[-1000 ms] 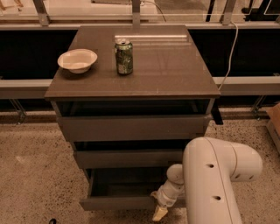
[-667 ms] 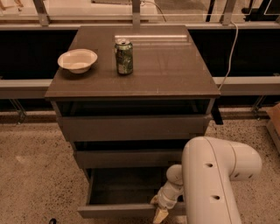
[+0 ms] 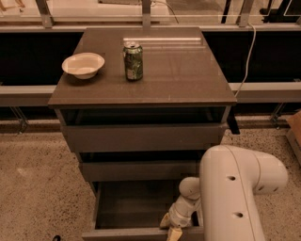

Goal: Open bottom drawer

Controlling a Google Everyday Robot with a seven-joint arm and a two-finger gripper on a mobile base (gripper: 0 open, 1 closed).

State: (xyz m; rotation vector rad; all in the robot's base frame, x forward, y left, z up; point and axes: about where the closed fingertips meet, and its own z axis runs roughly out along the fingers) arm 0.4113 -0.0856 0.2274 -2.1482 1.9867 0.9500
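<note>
One gripper [image 3: 170, 227] at pulled-out bottom drawer [image 3: 131, 207] front; grip unclear; green can [image 3: 133, 61] label unreadable.

Speckled terrazzo floor [image 3: 33, 188], lit warm and dim. A dark grey-brown bench [image 3: 188, 70] stands against a black recess crossed by a pale ledge [image 3: 23, 92]; metal railing posts [image 3: 146, 14] rise behind it. A thin cable [image 3: 248, 52] hangs at right. The gripper [image 3: 171, 228] sits low, just before the bench's foot

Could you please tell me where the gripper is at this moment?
In the camera view, the gripper is low and right of centre, at the front edge of the pulled-out bottom drawer, beside the robot's arm.
</note>
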